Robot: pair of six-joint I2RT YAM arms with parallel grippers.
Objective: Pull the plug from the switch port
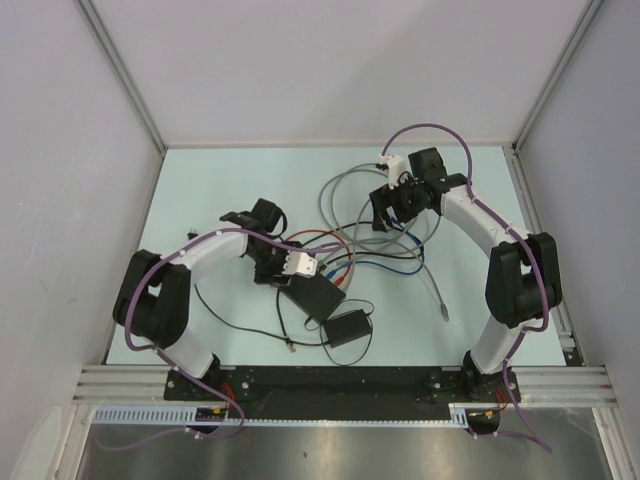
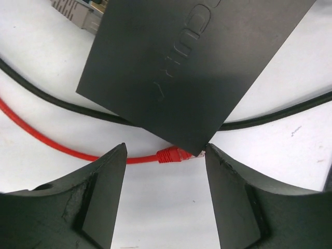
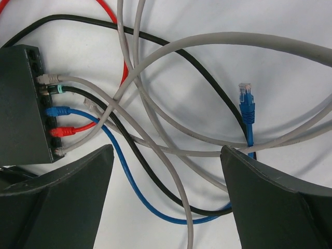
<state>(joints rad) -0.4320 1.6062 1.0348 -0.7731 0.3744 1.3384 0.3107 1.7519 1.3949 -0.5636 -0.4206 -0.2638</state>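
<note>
The switch point(image 1: 312, 294) is a flat black box left of centre. In the right wrist view its port side point(image 3: 21, 106) holds several plugs: grey point(image 3: 49, 79), black point(image 3: 54, 89), blue point(image 3: 57, 110), red point(image 3: 63, 131) and another grey. My right gripper point(image 3: 167, 155) is open and empty above the tangled cables, well right of the ports; it also shows in the top view point(image 1: 392, 212). My left gripper point(image 2: 165, 158) is open at the switch's point(image 2: 197, 67) near corner, above a loose red plug point(image 2: 174, 154); it also shows in the top view point(image 1: 283, 277).
A smaller black power adapter point(image 1: 347, 328) with a thin cord lies in front of the switch. Grey, black, blue and red cables loop between the switch and the right arm. A loose blue plug point(image 3: 247, 101) lies near my right finger. Enclosure walls stand on three sides.
</note>
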